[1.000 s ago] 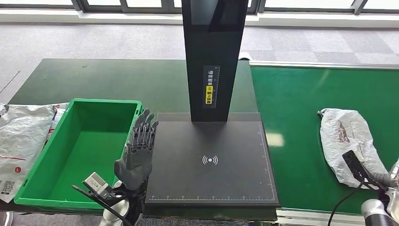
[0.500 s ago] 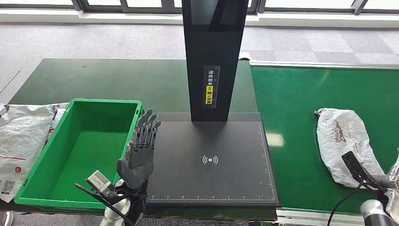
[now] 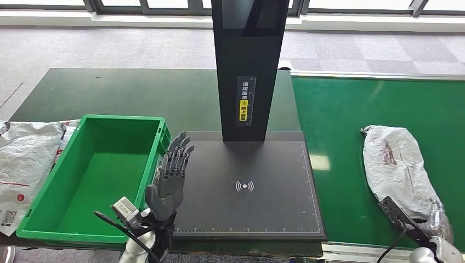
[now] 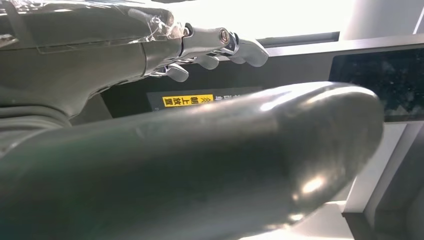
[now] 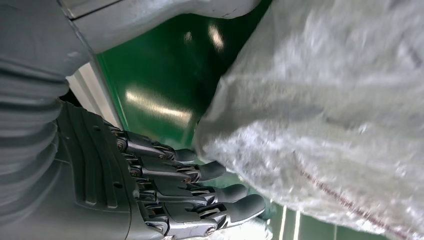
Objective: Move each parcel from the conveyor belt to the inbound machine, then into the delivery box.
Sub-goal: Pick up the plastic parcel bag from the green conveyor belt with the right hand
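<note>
Right hand (image 5: pixel 190 200) is reaching at the near end of the parcel (image 3: pixel 396 167) lying on the conveyor belt (image 3: pixel 340 120), fingers curling beside its edge; can't tell if it's gripping yet. Left hand (image 3: pixel 169 175) is hovering open and empty between the delivery box (image 3: pixel 49 224) and the inbound machine (image 3: pixel 247 186). Scan and boxing steps are pending.

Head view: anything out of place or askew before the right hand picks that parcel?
One oddity: a white parcel lies on the table left of the empty green delivery box, not inside it. The belt parcel is crumpled, lying aslant on the conveyor belt.
</note>
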Motion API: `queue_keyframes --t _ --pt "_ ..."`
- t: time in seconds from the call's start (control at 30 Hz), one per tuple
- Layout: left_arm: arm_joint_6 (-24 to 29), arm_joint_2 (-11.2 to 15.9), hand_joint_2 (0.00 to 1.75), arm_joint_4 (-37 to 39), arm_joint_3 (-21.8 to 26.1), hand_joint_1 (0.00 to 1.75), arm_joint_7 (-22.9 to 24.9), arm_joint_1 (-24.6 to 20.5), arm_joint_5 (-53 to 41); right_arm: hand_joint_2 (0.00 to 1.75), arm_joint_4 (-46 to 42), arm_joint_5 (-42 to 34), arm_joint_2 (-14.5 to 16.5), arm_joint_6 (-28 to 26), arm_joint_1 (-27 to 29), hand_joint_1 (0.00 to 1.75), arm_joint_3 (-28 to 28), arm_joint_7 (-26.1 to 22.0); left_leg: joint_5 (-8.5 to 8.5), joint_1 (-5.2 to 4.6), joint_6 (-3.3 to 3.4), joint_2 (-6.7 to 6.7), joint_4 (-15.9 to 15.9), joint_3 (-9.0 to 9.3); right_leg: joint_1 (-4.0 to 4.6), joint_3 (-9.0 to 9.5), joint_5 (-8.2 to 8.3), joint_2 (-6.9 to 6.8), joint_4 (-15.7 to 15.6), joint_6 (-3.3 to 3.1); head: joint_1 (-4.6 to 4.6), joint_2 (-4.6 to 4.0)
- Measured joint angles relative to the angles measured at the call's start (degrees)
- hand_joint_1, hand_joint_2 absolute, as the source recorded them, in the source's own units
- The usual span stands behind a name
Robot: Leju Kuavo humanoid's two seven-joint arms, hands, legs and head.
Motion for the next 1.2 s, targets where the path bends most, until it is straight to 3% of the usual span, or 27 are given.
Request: queue_keyframes --t 0.37,1.07,1.1,1.2 --pt "-0.35 0.00 0.00 1.51 0.00 0.00 0.00 -0.41 -0.61 1.75 0.07 -0.61 3.08 0.89 -0.09 0.00 0.39 -2.25 0.00 0.01 0.00 0.04 0.00 0.03 0.01 0.01 0.00 0.02 0.00 0.00 0.00 0.00" --pt "-0.38 0.00 0.00 1.83 0.00 0.00 0.00 -0.45 -0.64 1.75 0.07 -0.76 4.37 1.02 -0.14 0.00 0.40 -2.45 0.01 0.00 0.00 0.04 0.01 0.05 0.00 0.05 0.03 0.02 -0.01 0.02 0.00 0.00" --pt "-0.38 0.00 0.00 1.83 0.00 0.00 0.00 -0.46 -0.64 1.75 0.07 -0.78 4.43 1.02 -0.14 0.14 0.41 -2.53 0.01 0.00 0.00 0.04 0.01 0.05 0.00 0.05 0.03 0.02 -0.01 0.03 0.00 0.00" --pt "-0.39 0.00 0.00 1.87 0.00 0.00 0.00 -0.48 -0.67 1.75 0.07 -0.81 4.68 1.07 -0.15 1.45 0.45 -3.36 0.01 0.00 0.00 0.03 0.01 0.05 0.00 0.06 0.03 0.01 -0.01 0.03 0.00 0.00"
